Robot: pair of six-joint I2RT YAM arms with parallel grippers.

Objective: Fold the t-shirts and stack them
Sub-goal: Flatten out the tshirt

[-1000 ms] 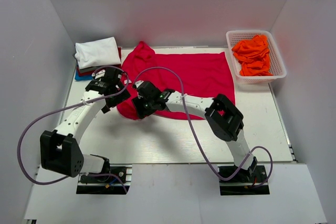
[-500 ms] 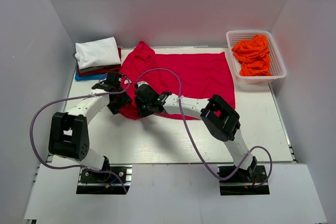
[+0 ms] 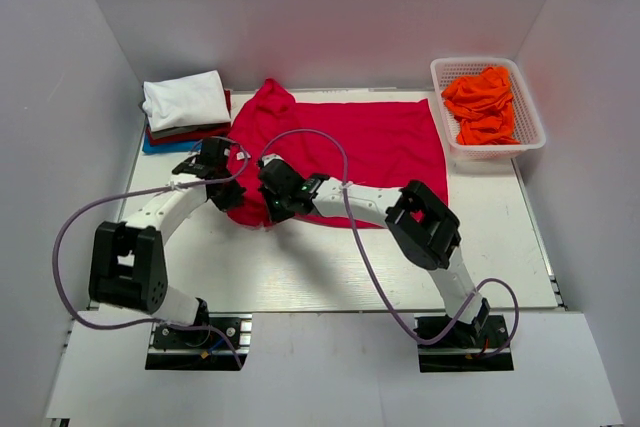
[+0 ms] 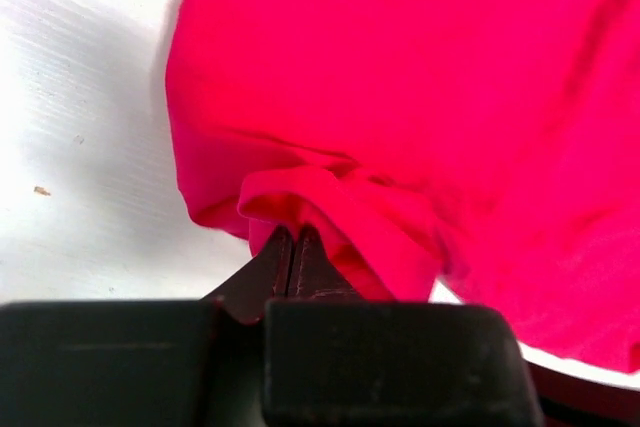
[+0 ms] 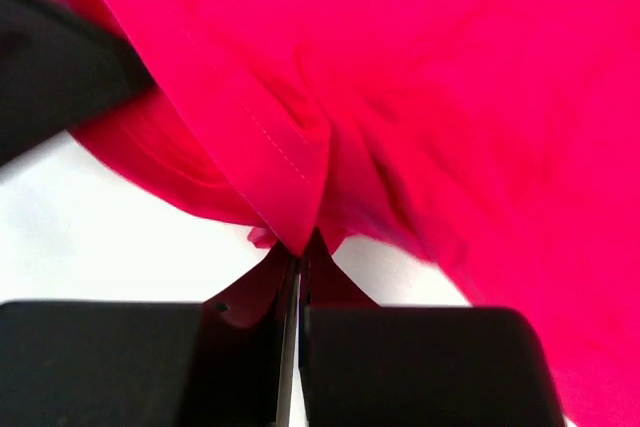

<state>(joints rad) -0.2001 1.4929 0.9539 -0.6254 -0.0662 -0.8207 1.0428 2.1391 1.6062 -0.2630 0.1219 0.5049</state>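
Crimson short-sleeved t-shirt [image 3: 380, 147] lay lengthwise left-to-right on the white table [image 3: 330, 267], stretching rightward from the left gripper [image 4: 290, 239] and right gripper [image 5: 298, 253], both clamped side by side on its near-left hem.

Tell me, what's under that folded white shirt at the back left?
A grey-green shirt, then a dark red one, then a blue one at the bottom; only their edges show, the rest is covered.

Left pincer [image 4: 293, 242] and right pincer [image 5: 299, 252] clamped tight, side by side.
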